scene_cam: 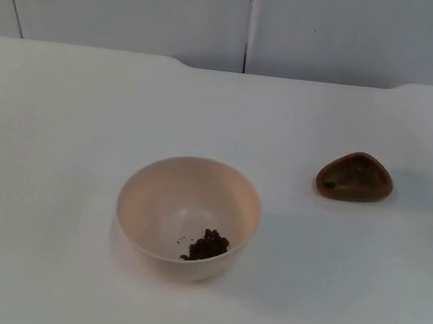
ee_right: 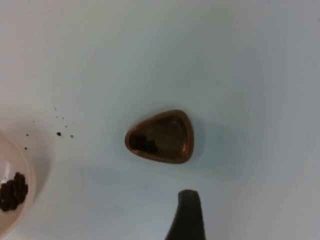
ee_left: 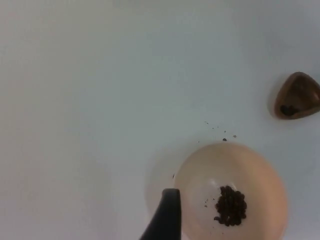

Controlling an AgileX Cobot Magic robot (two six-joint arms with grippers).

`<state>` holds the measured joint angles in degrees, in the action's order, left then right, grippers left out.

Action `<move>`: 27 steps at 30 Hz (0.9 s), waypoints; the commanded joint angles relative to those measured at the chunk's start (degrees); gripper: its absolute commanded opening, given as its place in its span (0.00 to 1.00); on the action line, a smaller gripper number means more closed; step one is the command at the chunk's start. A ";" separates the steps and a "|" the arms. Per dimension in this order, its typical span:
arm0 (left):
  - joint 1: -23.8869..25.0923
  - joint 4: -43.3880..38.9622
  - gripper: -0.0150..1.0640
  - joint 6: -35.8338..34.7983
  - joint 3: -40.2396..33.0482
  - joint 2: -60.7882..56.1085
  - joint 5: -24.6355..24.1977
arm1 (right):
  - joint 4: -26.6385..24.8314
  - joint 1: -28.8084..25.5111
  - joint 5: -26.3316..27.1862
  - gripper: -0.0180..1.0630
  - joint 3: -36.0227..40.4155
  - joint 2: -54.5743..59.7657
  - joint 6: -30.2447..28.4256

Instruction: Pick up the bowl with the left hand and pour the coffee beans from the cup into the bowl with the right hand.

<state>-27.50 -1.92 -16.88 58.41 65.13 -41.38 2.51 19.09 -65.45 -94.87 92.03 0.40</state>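
Beans (scene_cam: 207, 247) lie in your bowl (scene_cam: 191, 176), cup (scene_cam: 355, 177) apparently near-empty; grippers hover above, both empty, whether open or closed I cannot tell.

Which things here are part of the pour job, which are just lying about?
Job: bowl holding beans; brown cup with a few beans left; left gripper above the bowl; right gripper above the cup.
Lying about: crumbs on the table.

1. A white table (scene_cam: 57, 191) is seen across the whole foreground.
2. The table's far edge is met by a grey wall (scene_cam: 357, 29).
3. The wall is divided by a dark vertical seam (scene_cam: 248, 25).
4. A few dark crumbs (ee_right: 59, 133) are scattered on the table.
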 commanded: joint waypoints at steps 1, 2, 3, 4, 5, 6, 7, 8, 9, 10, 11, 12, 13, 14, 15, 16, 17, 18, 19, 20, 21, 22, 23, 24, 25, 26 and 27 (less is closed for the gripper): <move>0.20 0.09 0.75 0.10 0.07 -2.18 -1.20 | -0.38 -0.04 2.08 0.60 3.21 -3.88 0.07; 0.20 0.19 0.75 0.10 0.07 -3.13 -1.77 | -0.38 -0.04 2.95 0.60 5.28 -5.76 0.07; 0.07 0.19 0.75 0.21 0.07 -4.07 -2.33 | -0.38 -0.04 3.63 0.60 7.41 -7.72 0.07; 0.07 0.98 0.75 0.98 0.07 -4.85 -2.88 | -0.38 -0.04 4.44 0.60 9.19 -9.30 0.07; 0.07 1.92 0.75 2.11 0.07 -5.72 -3.27 | -0.27 -0.04 5.28 0.60 11.34 -11.24 0.07; 0.07 1.92 0.75 2.11 0.07 -5.72 -3.27 | -0.27 -0.04 5.28 0.60 11.34 -11.24 0.07; 0.07 2.89 0.75 3.29 0.07 -6.62 -3.56 | -0.12 -0.04 6.12 0.60 13.50 -13.24 0.07; 0.07 4.02 0.75 4.68 0.07 -7.55 -3.67 | -0.11 -0.04 6.84 0.60 15.63 -15.18 0.07; 0.07 5.14 0.75 5.73 0.07 -8.36 -3.75 | -0.11 -0.04 7.80 0.60 17.34 -16.82 0.07; 0.07 6.29 0.75 6.75 0.07 -9.35 -3.80 | -0.11 -0.04 8.43 0.60 19.25 -18.76 0.07; 0.07 7.20 0.75 7.58 0.07 -10.35 -3.80 | -0.11 -0.04 8.83 0.60 20.95 -20.55 0.07; 0.07 7.20 0.75 7.58 0.07 -10.35 -3.80 | -0.11 -0.04 8.83 0.60 20.95 -20.55 0.07; 0.07 7.87 0.75 8.44 0.07 -11.18 -4.07 | -0.11 -0.04 9.25 0.60 22.29 -22.04 0.07; 0.07 8.02 0.75 9.11 0.07 -12.15 -4.37 | -0.11 -0.04 9.56 0.60 23.79 -23.80 0.07; 0.07 8.13 0.75 9.37 0.07 -13.14 -4.75 | -0.11 -0.04 9.64 0.60 25.16 -25.48 0.07; 0.07 8.13 0.75 9.37 0.07 -14.10 -5.26 | -0.11 -0.04 9.80 0.60 26.49 -27.20 0.07; 0.07 8.13 0.75 9.37 0.07 -14.10 -5.26 | -0.11 -0.04 9.80 0.60 26.49 -27.20 0.07; 0.07 8.13 0.75 9.83 0.07 -15.51 -5.81 | -0.11 -0.04 10.05 0.60 28.18 -29.45 0.07; 0.07 8.13 0.75 10.31 0.07 -16.32 -6.07 | -0.11 -0.04 10.19 0.60 29.35 -31.10 0.07; 0.07 8.13 0.75 10.74 0.07 -17.48 -6.55 | -0.11 -0.04 10.19 0.60 30.53 -32.80 0.07; 0.07 8.13 0.75 10.74 0.07 -17.48 -6.55 | -0.11 -0.04 10.19 0.60 30.53 -32.80 0.07; 0.07 8.13 0.75 11.03 0.07 -18.49 -6.77 | -0.11 -0.04 10.57 0.60 31.56 -34.21 0.07; 0.07 8.13 0.75 11.18 0.07 -19.60 -7.06 | -0.11 -0.04 10.84 0.60 32.82 -35.98 0.07; 0.07 8.13 0.75 11.54 0.07 -20.67 -7.37 | -0.11 -0.04 11.18 0.60 34.02 -37.78 0.07; 0.07 8.13 0.75 11.93 0.07 -21.66 -7.68 | -0.11 -0.04 11.46 0.60 35.18 -39.54 0.07; 0.07 8.13 0.75 12.11 0.07 -22.46 -8.20 | -0.11 -0.04 11.56 0.60 36.13 -40.97 0.07; 0.07 8.24 0.75 12.11 -0.37 -23.51 -8.52 | -0.11 -0.04 11.68 0.60 37.22 -42.72 0.07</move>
<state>-27.50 5.40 -5.41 58.41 43.86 -48.96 2.51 19.09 -54.92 -59.72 52.78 0.40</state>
